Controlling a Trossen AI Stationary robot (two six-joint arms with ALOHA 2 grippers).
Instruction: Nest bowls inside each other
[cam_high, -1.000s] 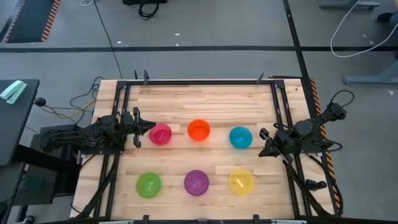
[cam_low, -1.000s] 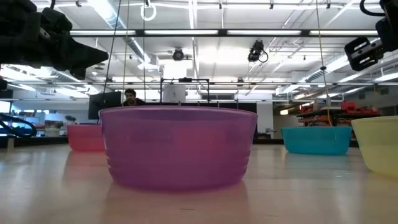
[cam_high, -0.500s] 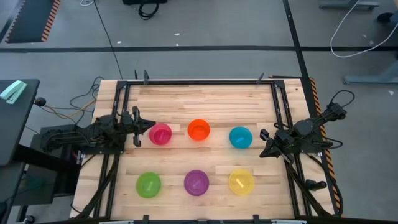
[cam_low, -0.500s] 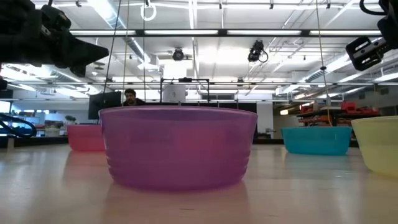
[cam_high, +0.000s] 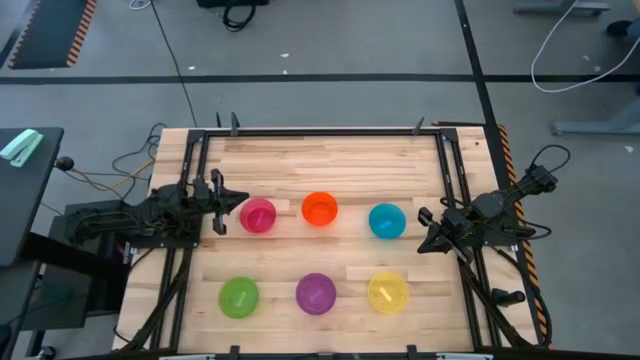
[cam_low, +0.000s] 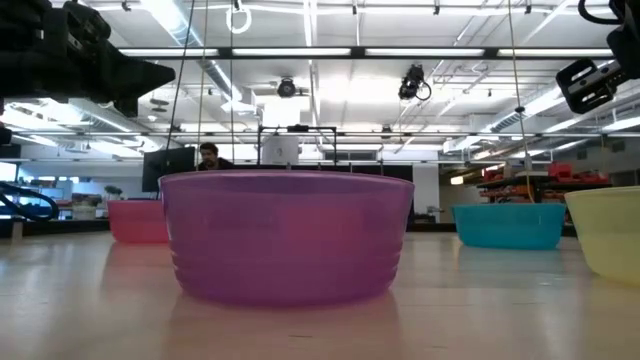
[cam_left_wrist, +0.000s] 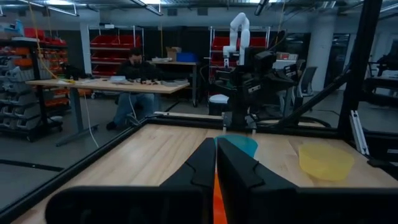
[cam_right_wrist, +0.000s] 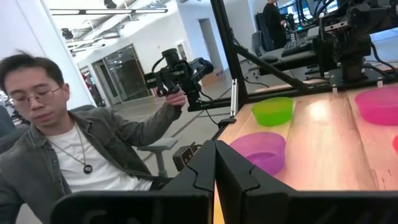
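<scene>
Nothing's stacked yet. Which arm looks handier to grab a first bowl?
Probably the left. The left gripper, fingers shut, sits right beside the pink bowl. The right gripper, also shut, waits a little farther from the blue bowl. It's a close call.

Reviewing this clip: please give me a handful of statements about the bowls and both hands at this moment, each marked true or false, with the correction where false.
1. All six bowls sit apart on the table, none nested. True.
2. The pink bowl is the one nearest the left hand. True.
3. The right hand is shut on the blue bowl. False: its fingers are closed together on nothing, and it sits beside the blue bowl without touching it.
4. The purple bowl lies between the green bowl and the yellow bowl. True.
5. The orange bowl is stacked inside the pink one. False: it stands alone between the pink and blue bowls.
6. The left hand is wide open. False: its fingers are together.
</scene>
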